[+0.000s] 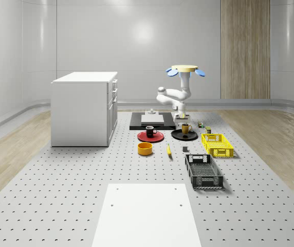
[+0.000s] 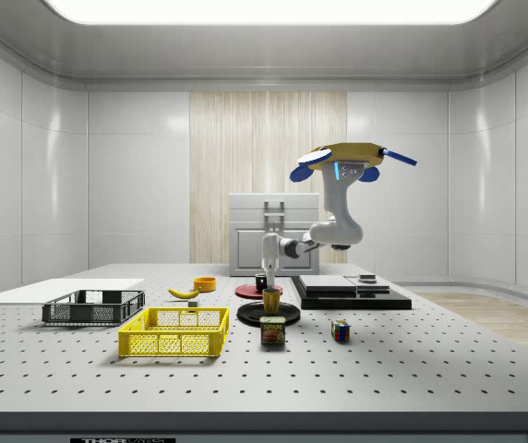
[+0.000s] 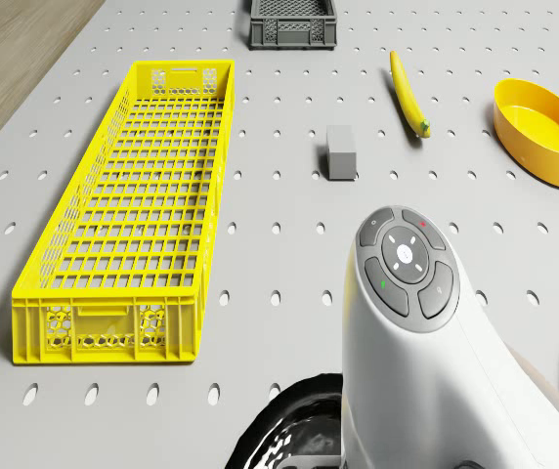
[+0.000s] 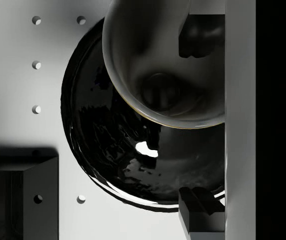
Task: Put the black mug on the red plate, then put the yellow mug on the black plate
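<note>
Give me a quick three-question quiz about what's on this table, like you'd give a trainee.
1. True or false: the black mug stands on the red plate.
2. What does the yellow mug stand on?
A. black plate
B. yellow crate
C. orange bowl
3. Which fruit lies on the table between the orange bowl and the black crate?

Key: 1 true; 2 A; 3 banana.

Bright, even light fills the room, coming from a broad ceiling panel [image 2: 269, 9] seen in the side view; soft glare patches sit on the glossy back wall [image 1: 142, 36]. Shadows under the white cabinet [image 1: 84, 109] are faint and short. In the wrist view the black plate [image 4: 108, 150] carries sharp white highlights, and dark shade pools beside it.
</note>
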Robot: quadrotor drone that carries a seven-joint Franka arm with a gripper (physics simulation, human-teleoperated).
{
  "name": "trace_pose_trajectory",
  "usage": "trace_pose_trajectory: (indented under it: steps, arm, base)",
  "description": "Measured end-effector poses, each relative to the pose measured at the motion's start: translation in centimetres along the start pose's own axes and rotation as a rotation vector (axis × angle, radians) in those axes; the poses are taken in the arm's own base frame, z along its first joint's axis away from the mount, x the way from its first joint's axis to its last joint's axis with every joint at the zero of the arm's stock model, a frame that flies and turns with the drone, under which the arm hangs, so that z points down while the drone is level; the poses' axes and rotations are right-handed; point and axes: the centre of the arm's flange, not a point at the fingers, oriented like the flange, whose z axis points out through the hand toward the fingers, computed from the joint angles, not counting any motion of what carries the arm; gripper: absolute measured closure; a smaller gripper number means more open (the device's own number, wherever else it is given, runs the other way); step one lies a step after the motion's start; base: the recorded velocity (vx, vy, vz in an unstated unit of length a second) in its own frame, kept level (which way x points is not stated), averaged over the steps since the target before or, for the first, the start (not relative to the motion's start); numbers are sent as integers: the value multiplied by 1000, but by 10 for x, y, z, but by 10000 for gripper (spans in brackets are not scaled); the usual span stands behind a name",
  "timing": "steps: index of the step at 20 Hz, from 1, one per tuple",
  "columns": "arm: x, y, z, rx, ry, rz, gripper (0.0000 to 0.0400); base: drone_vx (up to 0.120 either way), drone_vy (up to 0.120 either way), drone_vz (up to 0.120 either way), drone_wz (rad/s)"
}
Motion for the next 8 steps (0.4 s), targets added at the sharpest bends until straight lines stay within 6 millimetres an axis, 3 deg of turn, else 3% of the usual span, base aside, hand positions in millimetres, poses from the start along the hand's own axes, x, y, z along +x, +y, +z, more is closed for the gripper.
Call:
trace_pose_trajectory:
  steps: [8]
  arm:
    - [0, 0, -15, 0, 0, 0, 2]
  base:
    - [0, 0, 0, 0]
